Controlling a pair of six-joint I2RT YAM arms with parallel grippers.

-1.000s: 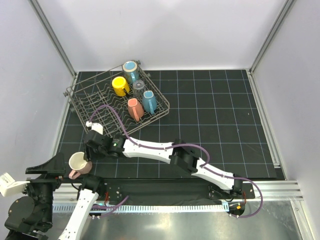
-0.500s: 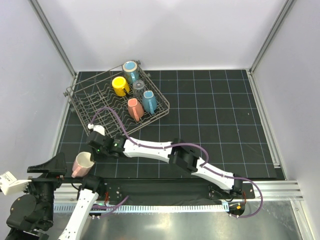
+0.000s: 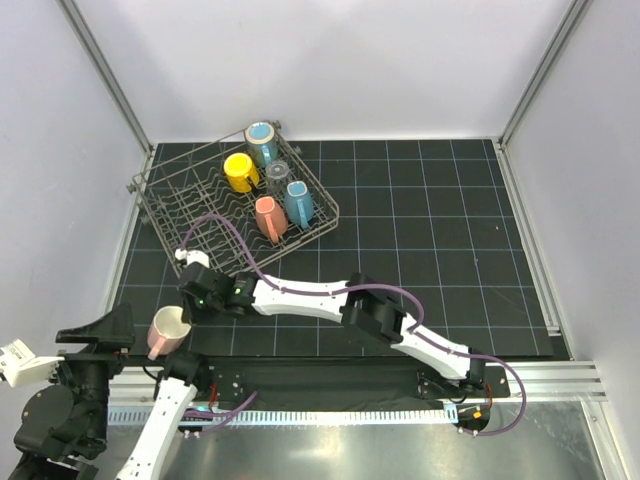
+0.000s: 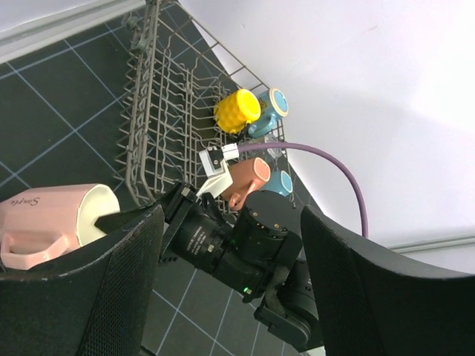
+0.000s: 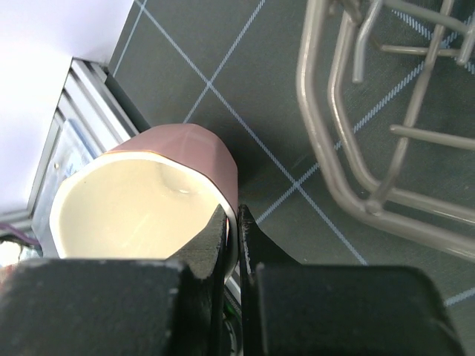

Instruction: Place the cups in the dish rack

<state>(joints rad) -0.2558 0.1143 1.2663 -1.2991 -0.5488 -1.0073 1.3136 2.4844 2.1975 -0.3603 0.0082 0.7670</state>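
Held item: pink cup (image 3: 165, 329), off the rack, near the left front corner of the table (image 3: 440, 230), just in front of the dish rack's near corner.
Cup attitude: tilted, cream inside showing; handle on the side away from the rack. Whether it touches the table cannot be told.
Right gripper (image 5: 231, 222): pinched tight on the cup's rim, one finger inside the mouth and one outside against the pink wall.
Left gripper (image 4: 236, 222): fingers spread wide, nothing between them; the cup lies beside and partly behind one finger.
Dish rack (image 3: 185, 208): far left of the table, set at an angle; its near end holds only bare tines.
Racked items, far end: light blue cup (image 3: 262, 137), yellow cup (image 3: 240, 172), clear tumbler (image 3: 277, 172), blue cup (image 3: 298, 202), second pink cup (image 3: 269, 216).
Cable (image 4: 312, 150): purple, arching over the right wrist.
Hard to make out: the tumbler nearly blends into the wires.
Cut off: the held cup's base by the left wrist view's edge; the rack shows only one corner in the right wrist view.
Hidden: the held cup's lower half and handle behind the gripper body in the right wrist view; the blue cup largely behind the right arm in the left wrist view.
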